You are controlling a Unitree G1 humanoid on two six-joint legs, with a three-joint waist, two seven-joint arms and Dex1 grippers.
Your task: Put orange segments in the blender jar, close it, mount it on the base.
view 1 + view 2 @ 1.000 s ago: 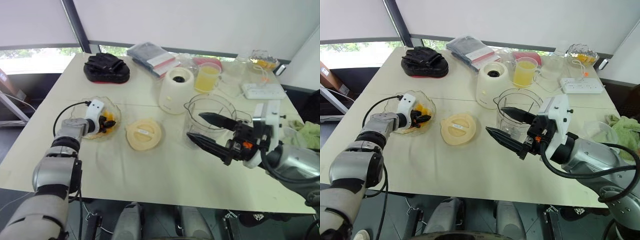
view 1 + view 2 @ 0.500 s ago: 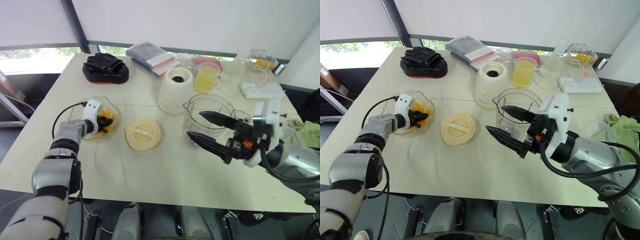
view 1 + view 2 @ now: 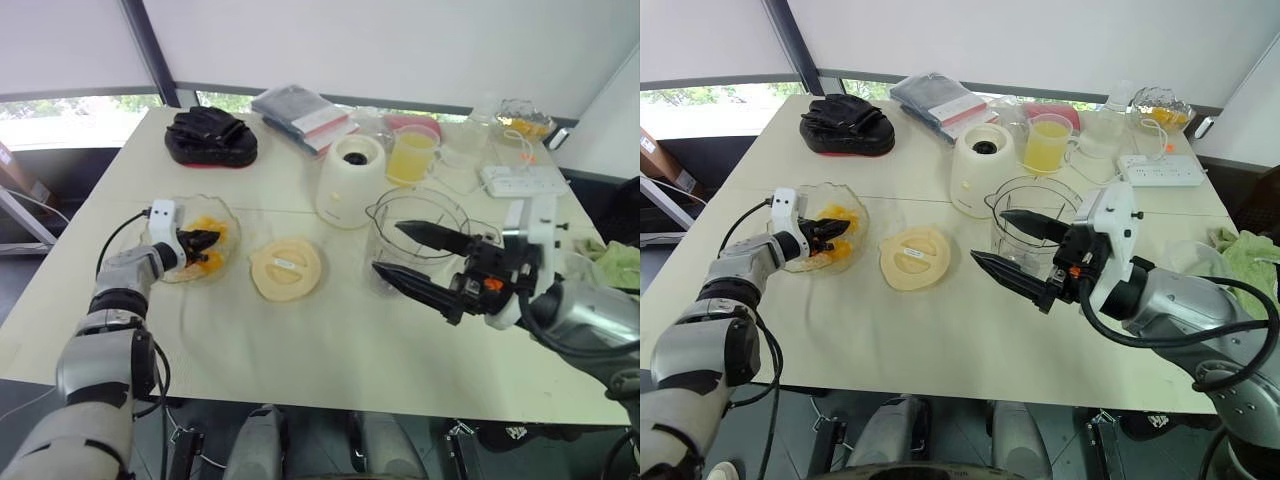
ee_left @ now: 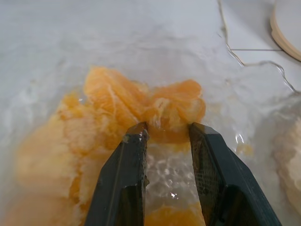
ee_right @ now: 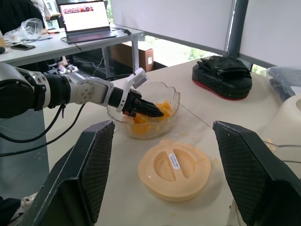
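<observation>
So we keep our left gripper [image 4: 165, 134], jaws slightly apart, poised over the glossy orange segments [image 4: 141, 106] in the scalloped glass bowl [image 3: 232, 215], ready to pinch one.

Head pair high over table [image 3: 330, 350], left wrist close in bowl [image 5: 162, 92], right wrist facing it

Left gripper [image 3: 203, 243] at nine o'clock, jaws slightly parted, tilted downward; right gripper [image 3: 405, 257] at three o'clock, jaws wide apart.
</observation>
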